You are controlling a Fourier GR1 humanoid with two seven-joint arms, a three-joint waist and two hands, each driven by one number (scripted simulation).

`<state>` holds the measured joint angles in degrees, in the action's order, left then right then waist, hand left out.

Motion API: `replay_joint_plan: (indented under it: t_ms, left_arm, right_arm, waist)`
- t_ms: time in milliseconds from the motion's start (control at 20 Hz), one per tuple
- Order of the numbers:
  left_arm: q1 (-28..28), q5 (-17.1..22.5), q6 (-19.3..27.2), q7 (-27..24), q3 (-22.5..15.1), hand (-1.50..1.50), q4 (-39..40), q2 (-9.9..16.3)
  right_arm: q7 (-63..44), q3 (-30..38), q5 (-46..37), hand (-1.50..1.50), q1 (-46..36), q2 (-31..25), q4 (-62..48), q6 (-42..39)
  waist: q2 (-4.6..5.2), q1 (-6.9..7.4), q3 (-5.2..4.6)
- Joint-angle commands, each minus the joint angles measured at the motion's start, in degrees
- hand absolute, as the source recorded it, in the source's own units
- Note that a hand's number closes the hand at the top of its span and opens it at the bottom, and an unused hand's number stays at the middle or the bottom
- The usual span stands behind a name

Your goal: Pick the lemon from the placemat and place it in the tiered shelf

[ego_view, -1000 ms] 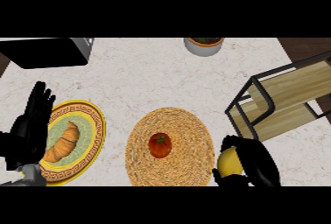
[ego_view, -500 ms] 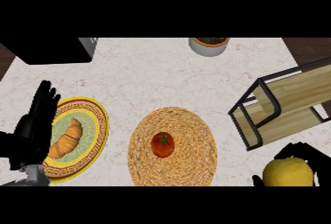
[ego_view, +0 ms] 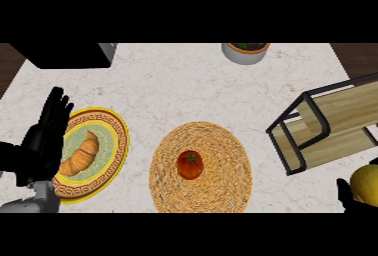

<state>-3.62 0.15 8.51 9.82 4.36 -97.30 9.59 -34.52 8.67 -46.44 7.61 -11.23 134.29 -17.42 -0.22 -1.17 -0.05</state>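
In the head view, the right robot hand is curling round the lemon at the lower right edge, just below the tiered shelf. The left robot hand is resting open, fingers up, beside the plate carrying a croissant. A tomato is sitting on the placemat, on the table.

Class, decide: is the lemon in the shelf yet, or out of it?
Out. The lemon sits in the right hand at the picture's lower right, below the shelf.
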Motion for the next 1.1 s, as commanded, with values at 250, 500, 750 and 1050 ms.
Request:
replay_joint_plan:
  t_ms: [250, 500, 750, 1050]
  left_arm:
    - [-1.1, 0.1, -0.4, 1.3, 0.3, 0.0, -0.6, -0.1]
    - [0.9, -1.3, -0.9, -0.9, -0.4, 0.0, -0.3, -1.1]
    - [-0.4, -2.1, 0.0, 1.0, -1.7, 0.0, -1.6, -2.5]
    - [-2.2, -1.3, -2.1, 0.5, 0.2, 0.0, 1.1, -1.4]
  right_arm:
    - [4.5, 15.9, 13.2, 1.5, -9.3, -1.7, -6.7, 0.3]
    - [6.9, 18.6, 14.1, 1.5, -15.0, -5.5, -15.6, 2.0]
    - [14.5, 15.0, 8.7, 1.5, -19.4, -4.2, -28.5, 11.1]
    - [18.8, 14.8, 9.5, 1.5, -22.3, -5.4, -35.9, 15.9]
  waist:
    - [0.18, 0.99, 0.09]
    - [0.22, 1.2, 0.05]
    - [0.32, 1.6, 0.08]
    - [0.24, 1.32, 0.05]
